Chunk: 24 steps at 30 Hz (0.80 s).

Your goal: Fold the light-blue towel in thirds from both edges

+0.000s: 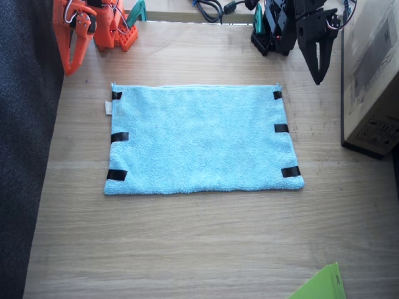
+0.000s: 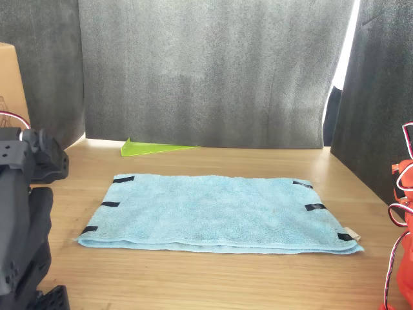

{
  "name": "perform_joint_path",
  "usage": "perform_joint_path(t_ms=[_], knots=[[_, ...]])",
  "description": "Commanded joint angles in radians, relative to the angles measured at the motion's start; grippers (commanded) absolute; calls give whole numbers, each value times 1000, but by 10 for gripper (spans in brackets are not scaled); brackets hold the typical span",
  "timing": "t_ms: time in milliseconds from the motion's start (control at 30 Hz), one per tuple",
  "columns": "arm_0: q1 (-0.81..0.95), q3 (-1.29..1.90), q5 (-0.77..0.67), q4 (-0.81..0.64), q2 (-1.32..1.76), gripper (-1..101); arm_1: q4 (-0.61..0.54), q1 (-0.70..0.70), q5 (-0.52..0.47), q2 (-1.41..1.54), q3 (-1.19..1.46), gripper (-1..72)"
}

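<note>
Fingers of left gripper (image 1: 319, 78) hang beside flat light-blue towel (image 1: 199, 138).

The lime-green sheet (image 1: 321, 284) and the cardboard box (image 1: 372, 75) are cut off by the fixed view's edges.

1. Your fixed view hangs high above the pale wooden table (image 1: 187, 243) and looks almost straight down, with the arm bases along the picture's top edge.
2. Your front view sits low, seemingly near table height between the arm bases, and faces across the table toward the dark grey foam wall (image 2: 206, 71).
3. It stands nearer the scene, so the arms show only partly at its side edges.
4. Both views share the flat rectangular light-blue terry towel (image 1: 199, 140) (image 2: 216, 210), the tabletop, and the lime-green sheet (image 1: 321, 285) (image 2: 151, 148).
</note>
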Motion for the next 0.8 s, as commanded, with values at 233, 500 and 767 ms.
perform_joint_path(t_ms=[233, 500, 767], knots=[[-17, -3, 34, -6, 8, -3, 0, 26, -2, 2, 9, 0], [-17, -3, 34, -6, 8, -3, 0, 26, -2, 2, 9, 0], [-15, -2, 31, -12, 8, -3, 2, 38, -38, 2, 9, 0]])
